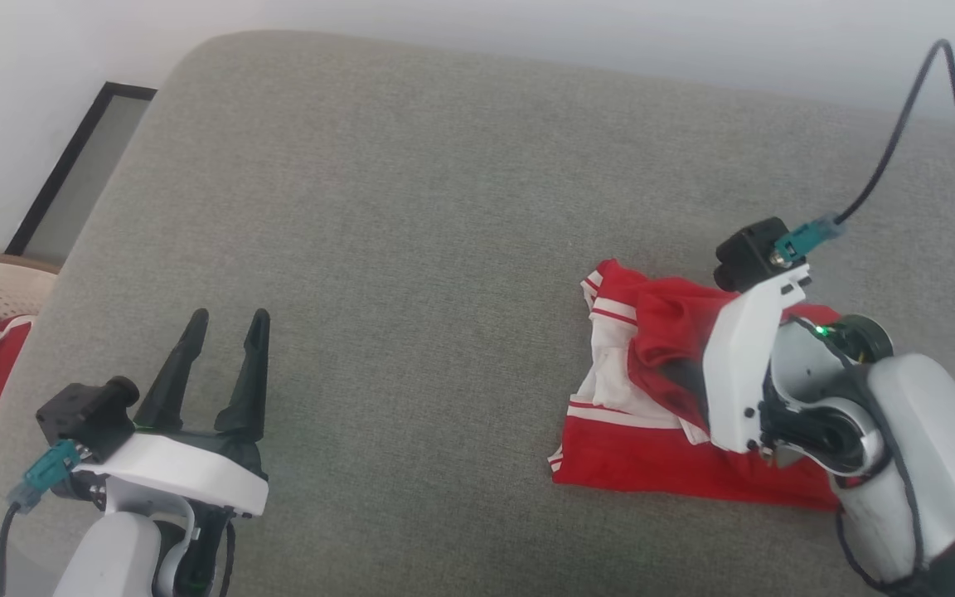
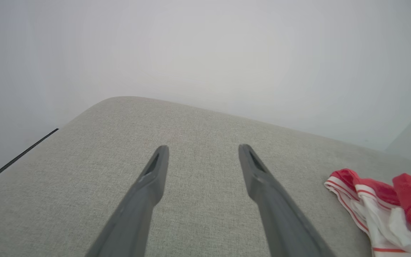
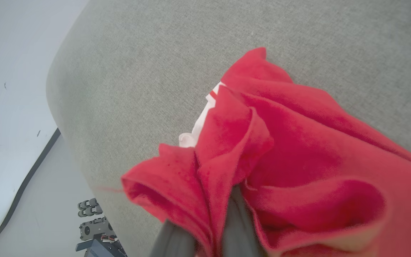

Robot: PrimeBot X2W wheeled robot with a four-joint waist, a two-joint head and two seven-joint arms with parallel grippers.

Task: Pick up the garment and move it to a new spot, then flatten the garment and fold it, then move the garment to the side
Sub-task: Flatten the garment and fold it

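Nearest the head camera, at lower left, I read the left gripper (image 1: 230, 317): fingers spread wide, nothing between them, over the grey cushion (image 1: 411, 249). At lower right the right forearm (image 1: 925, 431) reaches down onto the garment (image 1: 635, 452), which lies bunched on the right side of the cushion, toward its near edge (red uppermost, white panel and striped bands showing on its left).

Left wrist view: both fingers (image 2: 148, 192) stand well apart above bare cushion. The garment lies to their right, clear of them.

Right wrist view: the right gripper (image 3: 205, 235) is closed almost fully, pinching a raised fold of the garment's red fabric between its two fingers. The rest of the garment lies crumpled on the cushion.
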